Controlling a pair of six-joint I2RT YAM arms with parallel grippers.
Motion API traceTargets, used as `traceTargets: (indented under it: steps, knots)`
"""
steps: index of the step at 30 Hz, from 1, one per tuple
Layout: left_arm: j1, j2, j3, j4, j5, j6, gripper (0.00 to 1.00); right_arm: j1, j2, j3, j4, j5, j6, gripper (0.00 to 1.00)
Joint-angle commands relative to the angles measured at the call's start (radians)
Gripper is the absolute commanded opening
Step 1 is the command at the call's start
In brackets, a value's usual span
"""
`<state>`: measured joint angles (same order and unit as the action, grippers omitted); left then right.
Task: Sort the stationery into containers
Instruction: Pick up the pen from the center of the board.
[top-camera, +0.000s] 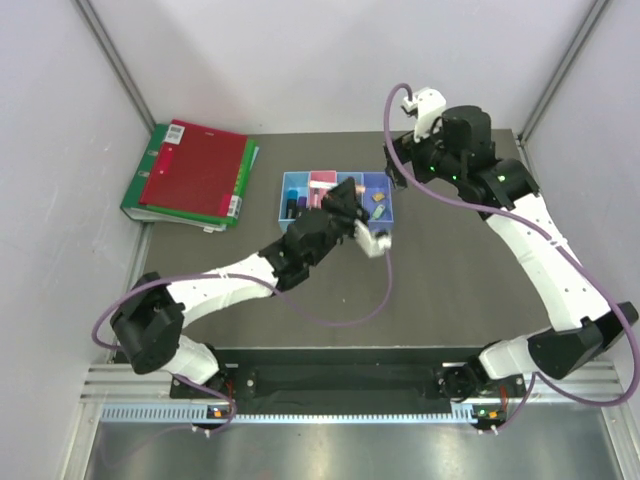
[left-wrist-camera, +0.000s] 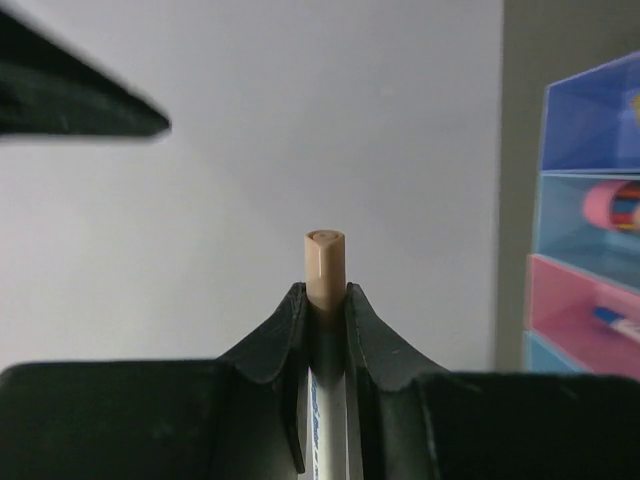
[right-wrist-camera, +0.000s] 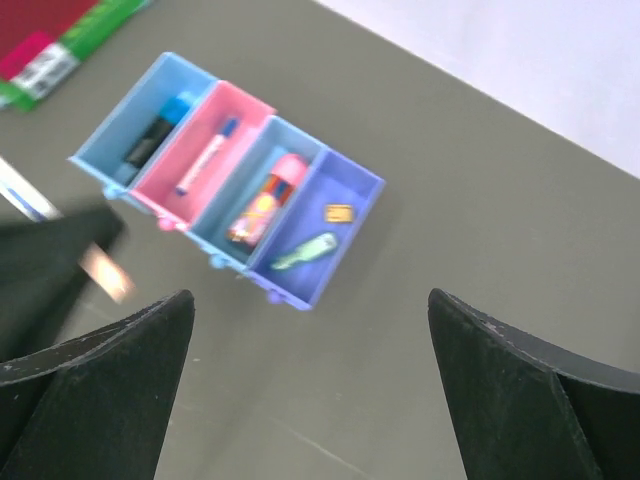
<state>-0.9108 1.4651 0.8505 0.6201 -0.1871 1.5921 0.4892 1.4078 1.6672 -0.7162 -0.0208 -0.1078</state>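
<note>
The row of four joined bins (top-camera: 378, 190) stands at the table's middle back. In the right wrist view the light blue end bin (right-wrist-camera: 118, 125) holds a blue-black highlighter (right-wrist-camera: 157, 135). The pink bin (right-wrist-camera: 245, 110) holds a white blue-capped pen (right-wrist-camera: 205, 160). The second light blue bin (right-wrist-camera: 300, 145) holds a pink-capped bottle (right-wrist-camera: 265, 195). The purple bin (right-wrist-camera: 360, 195) holds a green marker (right-wrist-camera: 303, 250) and a tan block (right-wrist-camera: 339, 212). My left gripper (left-wrist-camera: 325, 290) is shut on a thin pinkish pen (left-wrist-camera: 325, 260) and hangs over the bins (top-camera: 345, 200). My right gripper (right-wrist-camera: 310, 300) is open and empty, raised right of the bins (top-camera: 393, 170).
Red and green binders (top-camera: 195, 175) lie stacked at the back left. Grey walls close in the back and both sides. The bins show at the right edge of the left wrist view (left-wrist-camera: 590, 215).
</note>
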Motion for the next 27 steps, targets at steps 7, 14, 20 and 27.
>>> traceTargets:
  steps: [7, 14, 20, 27]
  knots:
    - [0.176, 0.149, 0.752, -0.936, -0.126, -1.042, 0.0, -0.031, -0.084, -0.064, 0.037, 0.199, -0.053, 0.99]
    - [0.348, 0.308, 0.939, -1.106, 0.182, -1.389, 0.0, -0.063, -0.156, -0.155, 0.072, 0.35, -0.072, 1.0]
    - [0.454, 0.412, 0.975, -1.073, 0.5, -1.578, 0.0, -0.11, -0.207, -0.221, 0.072, 0.367, -0.052, 1.0]
    - [0.561, 0.563, 1.058, -1.004, 0.713, -1.801, 0.0, -0.127, -0.221, -0.254, 0.063, 0.361, -0.046, 0.99]
